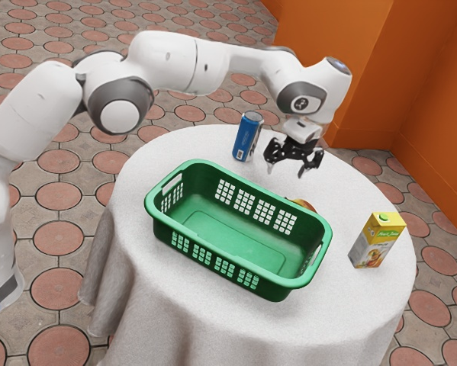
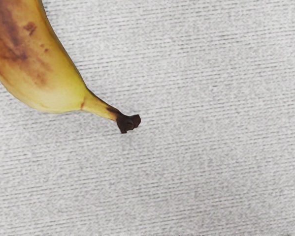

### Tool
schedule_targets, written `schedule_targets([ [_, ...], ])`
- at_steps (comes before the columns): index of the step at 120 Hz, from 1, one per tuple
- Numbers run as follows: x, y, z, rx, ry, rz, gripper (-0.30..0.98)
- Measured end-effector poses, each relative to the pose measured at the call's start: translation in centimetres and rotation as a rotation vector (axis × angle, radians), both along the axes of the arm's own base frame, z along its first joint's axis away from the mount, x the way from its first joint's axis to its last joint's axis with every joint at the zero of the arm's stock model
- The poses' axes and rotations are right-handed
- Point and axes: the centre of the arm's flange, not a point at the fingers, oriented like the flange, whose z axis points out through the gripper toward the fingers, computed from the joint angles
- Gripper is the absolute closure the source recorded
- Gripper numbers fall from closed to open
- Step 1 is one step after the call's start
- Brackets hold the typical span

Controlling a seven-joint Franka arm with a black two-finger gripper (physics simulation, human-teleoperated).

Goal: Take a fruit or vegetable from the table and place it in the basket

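My gripper hangs above the table behind the green basket, its fingers spread wide apart with nothing between them. The green basket stands on the white cloth, and its inside is bare. Just behind its far wall a yellow-brown piece of fruit peeks out, mostly hidden by the basket. In the wrist view a banana with brown patches lies on the cloth, its dark stem end pointing toward the middle of the picture; the rest of it runs out of that view.
A blue can stands upright beside my gripper, toward the exterior view's left. A yellow and grey juice carton stands near the edge of the round white table, at the exterior view's right. Orange walls rise beyond the table.
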Motion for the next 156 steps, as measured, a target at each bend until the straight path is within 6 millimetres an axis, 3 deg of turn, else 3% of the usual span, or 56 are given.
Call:
schedule_targets([
  [35,0.8,-0.4,-0.6,0.003,-0.033,-0.009,0.02],
  [58,2.5,-5.0,2.1,-0.021,-0.136,-0.067,0.02],
  [75,3.2,-6.3,0.4,-0.048,-0.144,-0.082,0.02],
  [114,3.2,-9.3,0.8,-0.083,-0.161,-0.119,0.02],
  [138,2.9,-9.3,-0.2,-0.123,-0.121,-0.109,0.02],
  [156,3.0,-9.3,-2.2,-0.139,-0.089,-0.104,0.02],
])
